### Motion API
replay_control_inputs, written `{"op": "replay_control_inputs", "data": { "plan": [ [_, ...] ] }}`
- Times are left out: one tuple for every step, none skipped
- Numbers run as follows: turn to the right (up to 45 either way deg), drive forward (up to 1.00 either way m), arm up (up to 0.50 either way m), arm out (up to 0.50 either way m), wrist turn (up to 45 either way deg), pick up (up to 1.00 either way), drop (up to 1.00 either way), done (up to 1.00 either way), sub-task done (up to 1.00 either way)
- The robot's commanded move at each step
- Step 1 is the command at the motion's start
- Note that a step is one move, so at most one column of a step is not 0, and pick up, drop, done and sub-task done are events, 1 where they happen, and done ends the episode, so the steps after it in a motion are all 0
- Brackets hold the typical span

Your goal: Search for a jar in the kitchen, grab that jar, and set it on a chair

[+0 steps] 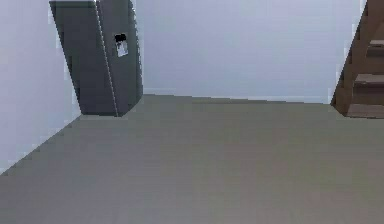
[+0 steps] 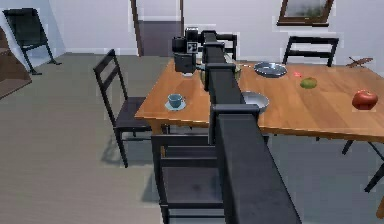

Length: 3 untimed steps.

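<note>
In the forward view, a wide stretch of bare floor [image 1: 200,160] is seen. It is flat, smooth and grey-brown. It is closed in by plain white walls [image 1: 240,45] at the left and the back. A tall, boxy, dark grey fridge [image 1: 95,55] is set in the far left corner. Brown wooden shelves [image 1: 362,70] are seen at the right edge. Between the two, the floor is open.

In the arm side view, a smooth orange-brown wooden table [image 2: 320,112] with straight edges is seen. The arm [image 2: 235,140], a dark square bar, is stretched over its near edge. The gripper [image 2: 184,52] is seen at the table's far left corner. How its fingers are set cannot be told. A small dark thing [image 2: 185,66] is seen on the table right at the gripper. Whether it is the jar, and whether it is held, cannot be told.

A little blue cup [image 2: 175,100] is placed near the left edge. A round grey bowl [image 2: 256,101] is seen just beside the arm, and a grey plate [image 2: 268,69] farther out. A green fruit [image 2: 308,83] and a red fruit [image 2: 365,98] are seen at the right.

The chairs are black, with thin bars. A near chair [image 2: 185,175] is pushed up to the near edge, just left of the arm. A left chair [image 2: 118,100] is set at the table's left end. Far chairs [image 2: 310,47] are seen behind the table. Open floor is seen left of the table.
</note>
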Motion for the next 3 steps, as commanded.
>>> {"op": "replay_control_inputs", "data": {
  "plan": [
    [0.0,0.0,0.0,0.0,0.0,0.0,1.0,0.0,0.0],
    [0.0,0.0,0.0,-0.1,0.0,0.0,0.0,0.0,0.0],
    [0.0,0.0,0.0,0.0,0.0,0.0,0.0,1.0,0.0]
  ]
}}
